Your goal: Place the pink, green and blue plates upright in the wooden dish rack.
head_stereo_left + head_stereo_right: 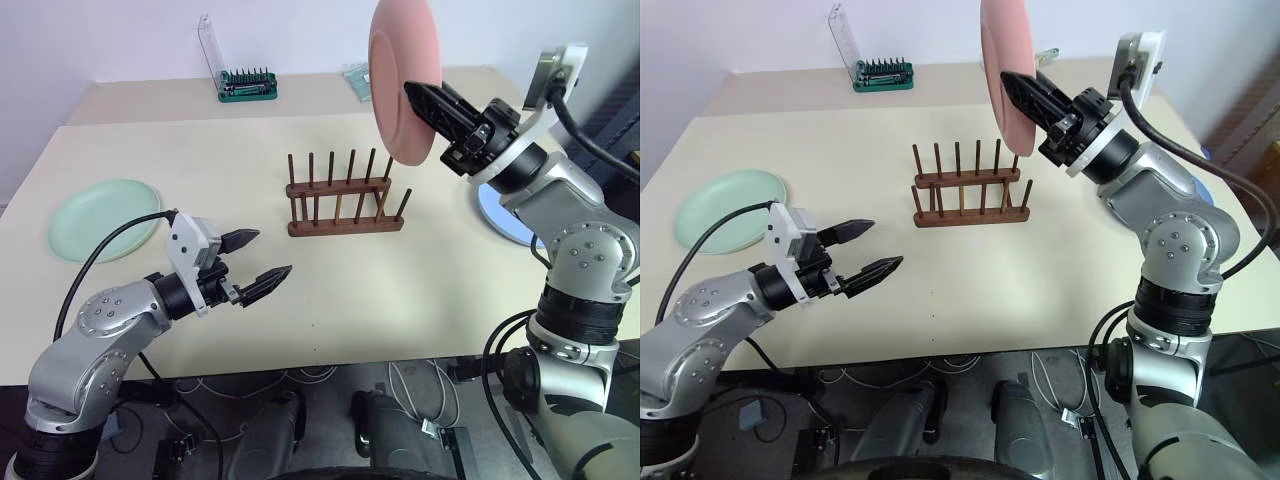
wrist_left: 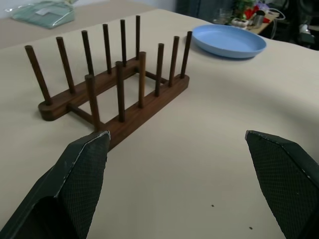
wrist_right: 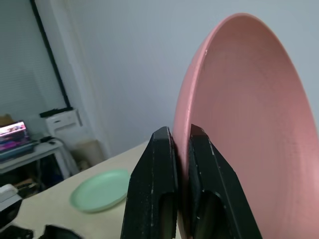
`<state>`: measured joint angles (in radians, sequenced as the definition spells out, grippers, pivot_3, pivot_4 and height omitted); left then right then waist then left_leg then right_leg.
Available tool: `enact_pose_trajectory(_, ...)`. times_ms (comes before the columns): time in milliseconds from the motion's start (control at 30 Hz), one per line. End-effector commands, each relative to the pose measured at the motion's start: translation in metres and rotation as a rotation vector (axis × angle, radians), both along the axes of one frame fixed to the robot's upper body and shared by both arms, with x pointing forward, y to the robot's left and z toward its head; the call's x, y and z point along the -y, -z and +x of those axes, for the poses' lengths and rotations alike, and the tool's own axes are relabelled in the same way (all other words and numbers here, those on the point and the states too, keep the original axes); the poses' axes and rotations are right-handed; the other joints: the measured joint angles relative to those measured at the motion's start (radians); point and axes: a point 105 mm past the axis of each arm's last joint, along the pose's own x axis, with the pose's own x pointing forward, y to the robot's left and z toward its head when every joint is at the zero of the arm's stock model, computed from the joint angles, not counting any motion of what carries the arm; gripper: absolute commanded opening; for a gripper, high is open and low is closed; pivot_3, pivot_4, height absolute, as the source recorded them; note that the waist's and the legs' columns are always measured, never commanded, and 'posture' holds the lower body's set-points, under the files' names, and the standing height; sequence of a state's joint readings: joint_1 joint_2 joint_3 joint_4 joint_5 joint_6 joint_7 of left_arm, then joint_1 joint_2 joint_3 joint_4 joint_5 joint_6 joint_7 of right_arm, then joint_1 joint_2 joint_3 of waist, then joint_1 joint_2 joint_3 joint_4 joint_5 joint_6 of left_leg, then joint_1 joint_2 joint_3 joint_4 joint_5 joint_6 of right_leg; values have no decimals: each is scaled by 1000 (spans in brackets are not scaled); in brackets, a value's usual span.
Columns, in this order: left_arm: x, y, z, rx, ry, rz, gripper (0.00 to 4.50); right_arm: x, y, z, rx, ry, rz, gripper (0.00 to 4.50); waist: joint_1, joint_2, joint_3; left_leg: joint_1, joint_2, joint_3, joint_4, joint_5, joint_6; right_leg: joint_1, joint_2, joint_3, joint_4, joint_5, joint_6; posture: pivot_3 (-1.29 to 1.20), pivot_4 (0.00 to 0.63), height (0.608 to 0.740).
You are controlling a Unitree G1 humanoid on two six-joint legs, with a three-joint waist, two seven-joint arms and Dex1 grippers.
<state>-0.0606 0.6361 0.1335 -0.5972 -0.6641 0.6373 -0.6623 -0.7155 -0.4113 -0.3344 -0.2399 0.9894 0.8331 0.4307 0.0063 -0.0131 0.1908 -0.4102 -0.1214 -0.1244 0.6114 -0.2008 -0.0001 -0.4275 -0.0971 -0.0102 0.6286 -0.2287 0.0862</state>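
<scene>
My right gripper is shut on the rim of the pink plate and holds it upright in the air, above and to the right of the wooden dish rack. The rack stands empty at the table's middle. Far left on the table, the green plate lies flat. On the right lies the blue plate, flat and partly hidden behind my right arm. My left gripper hovers low over the table to the left of and nearer than the rack, open and empty, pointing toward it.
A green-based tool holder with a clear lid stands at the back of the table. A pale green packet lies well to the right of it, behind the pink plate. Bare table lies between my left gripper and the rack.
</scene>
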Motion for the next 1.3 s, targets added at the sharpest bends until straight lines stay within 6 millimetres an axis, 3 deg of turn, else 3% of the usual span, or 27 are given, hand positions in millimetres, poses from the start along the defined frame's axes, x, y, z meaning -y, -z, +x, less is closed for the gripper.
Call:
enact_pose_trajectory(33, 8, -1, -7, 3, 62, -20, 4467, 6, 2, 5, -60, 29, 64, 0, 1, 0, 0, 0, 0, 0, 0, 0, 0, 0, 0, 0, 0, 0, 0, 0, 150, 740)
enact_pose_trajectory(433, 18, -4, -10, 16, 85, -40, 4467, 24, 11, 32, -219, 65, 168, 0, 3, 1, 1, -1, 0, 3, 0, -1, 1, -1, 0, 1, -1, 0, 0, 0, 150, 740)
enact_pose_trajectory(833, 19, -5, -10, 19, 77, -52, 4467, 34, 47, 49, -406, 114, 236, 0, 3, 1, 1, -1, 0, 4, 0, -1, 2, -1, 0, 2, -1, 0, 0, 0, 150, 740)
enact_pose_trajectory(967, 19, -6, -9, 21, 75, -55, 4500, 36, 52, 52, -423, 127, 245, 1487, 3, 1, 1, -1, 0, 4, 0, -1, 2, -1, 0, 2, -2, 0, 0, 0, 150, 740)
enact_pose_trajectory(1133, 18, -6, -9, 22, 71, -57, 4500, 42, 43, 52, -349, 180, 234, 3977, 2, 1, 1, -1, 1, 5, 0, -1, 3, -1, 0, 2, -2, 0, 0, 0, 150, 740)
enact_pose_trajectory(1300, 10, -12, -1, 58, 8, -66, 4500, 55, 14, 49, -111, 326, 70, 3977, 3, 2, 1, -1, 1, 6, 1, -2, 3, -1, 0, 2, -2, 0, 1, 0, 150, 740)
